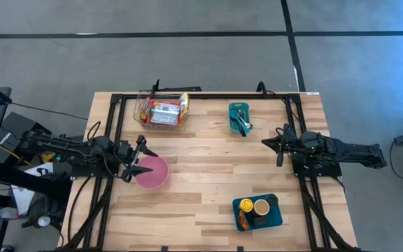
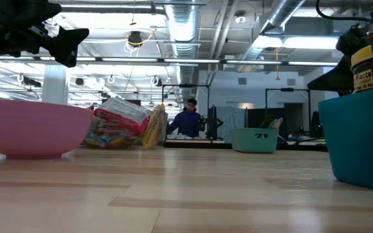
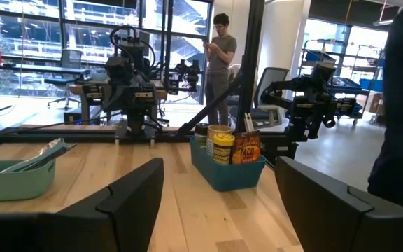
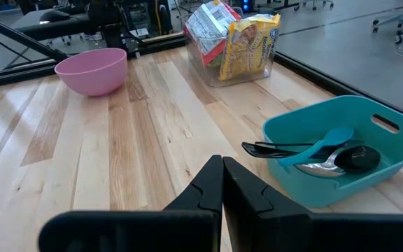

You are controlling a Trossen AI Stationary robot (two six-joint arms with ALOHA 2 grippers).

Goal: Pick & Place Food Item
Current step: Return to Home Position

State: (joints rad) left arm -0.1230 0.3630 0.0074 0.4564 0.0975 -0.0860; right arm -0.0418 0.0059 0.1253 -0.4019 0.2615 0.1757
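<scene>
**Hands empty, food binned: both arms standing still**

The left gripper (image 1: 136, 159) hangs with its fingers spread wide and nothing between them. It is well above the pink bowl (image 1: 155, 173), on the left half of the table (image 1: 208, 175). The right gripper (image 4: 222, 183) has its fingers pressed together, also empty, over bare wood near the teal tray (image 4: 313, 192) of utensils.

The food looks put away. The noodle packs (image 1: 165, 112) sit in the clear bin (image 4: 215, 73) on the left arm's half. The cans (image 3: 222, 148) and an orange packet (image 3: 248, 148) stand in the blue bin (image 3: 222, 175) on the right arm's half.

What seems left is the retreat to rest. The left arm is the one needing care. It would do best to stay high as it draws back, so that neither spread finger catches the light bowl and drags it. The right arm appears to have a free path, and a slow, straight pull away from the tray should do.
</scene>
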